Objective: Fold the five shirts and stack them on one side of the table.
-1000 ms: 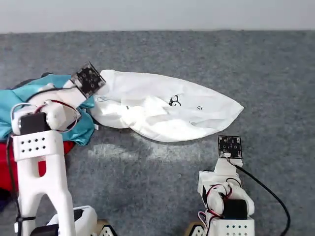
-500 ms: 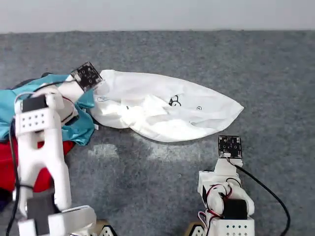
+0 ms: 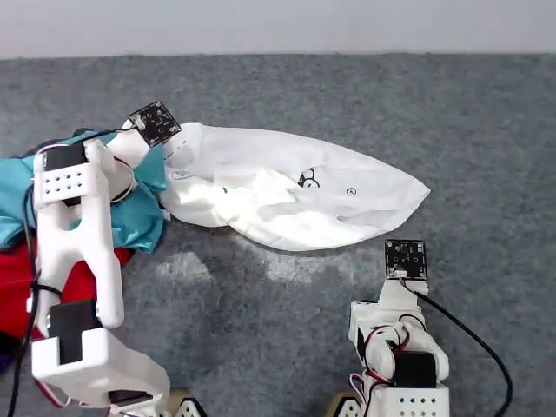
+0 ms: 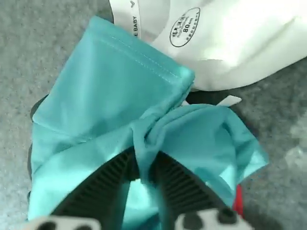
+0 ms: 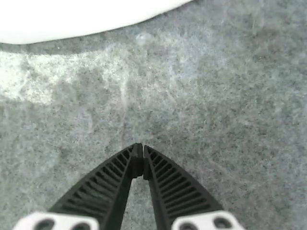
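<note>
A white shirt (image 3: 287, 195) lies crumpled across the middle of the grey table, its label end (image 4: 192, 33) showing in the left wrist view. A teal shirt (image 3: 130, 221) is heaped at the left edge beside it, over a red shirt (image 3: 26, 291). My left gripper (image 4: 144, 160) is shut on a pinched fold of the teal shirt (image 4: 115, 110), close to the white shirt's collar. The left arm (image 3: 78, 252) stands over the pile. My right gripper (image 5: 142, 158) is shut on nothing, low over bare carpet near the front, just short of the white shirt's edge (image 5: 72, 19).
The table is covered in grey felt (image 3: 434, 113), open at the back and right. A sliver of dark cloth (image 3: 4, 356) lies at the left edge under the red shirt. The right arm's base (image 3: 400, 365) and its black cable (image 3: 469, 334) stand at the front.
The left arm has lowered and reached forward over the pile. The right arm and white shirt are unmoved.
</note>
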Controlling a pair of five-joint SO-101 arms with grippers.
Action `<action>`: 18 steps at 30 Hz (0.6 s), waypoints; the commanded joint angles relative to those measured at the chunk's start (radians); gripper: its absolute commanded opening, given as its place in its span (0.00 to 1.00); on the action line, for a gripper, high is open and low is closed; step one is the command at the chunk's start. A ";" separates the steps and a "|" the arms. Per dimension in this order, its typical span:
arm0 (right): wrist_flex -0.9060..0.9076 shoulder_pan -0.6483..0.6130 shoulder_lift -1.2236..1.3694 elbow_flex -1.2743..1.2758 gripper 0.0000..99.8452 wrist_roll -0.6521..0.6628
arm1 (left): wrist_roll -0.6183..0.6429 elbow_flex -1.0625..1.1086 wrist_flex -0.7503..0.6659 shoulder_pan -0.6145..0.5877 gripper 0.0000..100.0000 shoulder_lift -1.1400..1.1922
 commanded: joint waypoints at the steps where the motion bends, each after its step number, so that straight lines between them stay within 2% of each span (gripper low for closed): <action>1: 0.004 -0.004 -0.005 0.008 0.01 0.008 | -0.008 -0.044 -0.063 -0.020 0.01 -0.014; 8: 0.004 -0.004 -0.005 0.008 0.01 0.008 | 0.002 -0.102 -0.183 -0.166 0.01 -0.055; 13: 0.004 -0.004 -0.005 0.008 0.01 0.008 | 0.107 -0.145 -0.302 -0.311 0.01 -0.054; 18: 0.004 -0.004 -0.005 0.008 0.01 0.008 | 0.132 -0.173 -0.384 -0.457 0.01 -0.052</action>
